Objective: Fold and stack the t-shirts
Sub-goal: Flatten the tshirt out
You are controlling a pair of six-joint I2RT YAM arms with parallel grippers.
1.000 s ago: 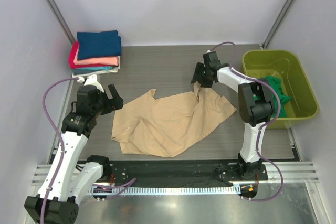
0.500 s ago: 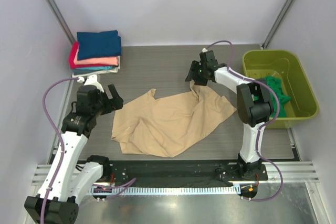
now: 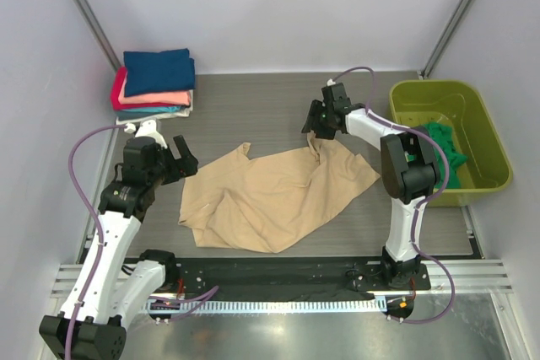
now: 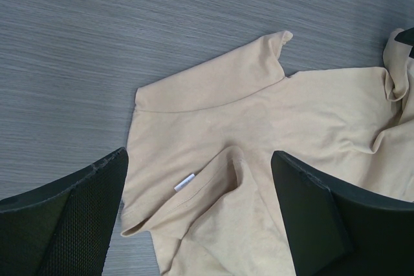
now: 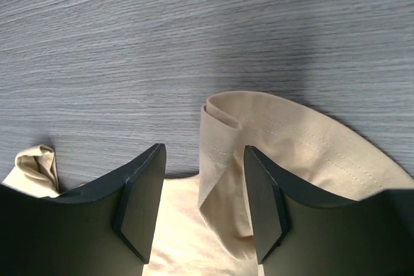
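Over at the far-left corner of the tabletop [image 3: 253, 111], a stack of folded t-shirts [image 3: 156, 83] sits done, navy on top with coral, red and teal under it. Mid-tabletop the tan t-shirt [image 3: 270, 200] lies crumpled and unfolded, with its hem and sleeves rumpled. An emerald green t-shirt [image 3: 440, 137] is bunched in the lime tub [image 3: 494, 176] at right, untouched. Just beside the tan shirt's left edge the left tool [image 3: 186, 158] hangs spread wide, holding nothing. At the shirt's far edge the right tool [image 5: 204, 152] has its fingers apart astride a raised fold of tan cloth, not pinching it as far as I can see. My read is past halfway: tan needs flattening, folding and stacking, then green.
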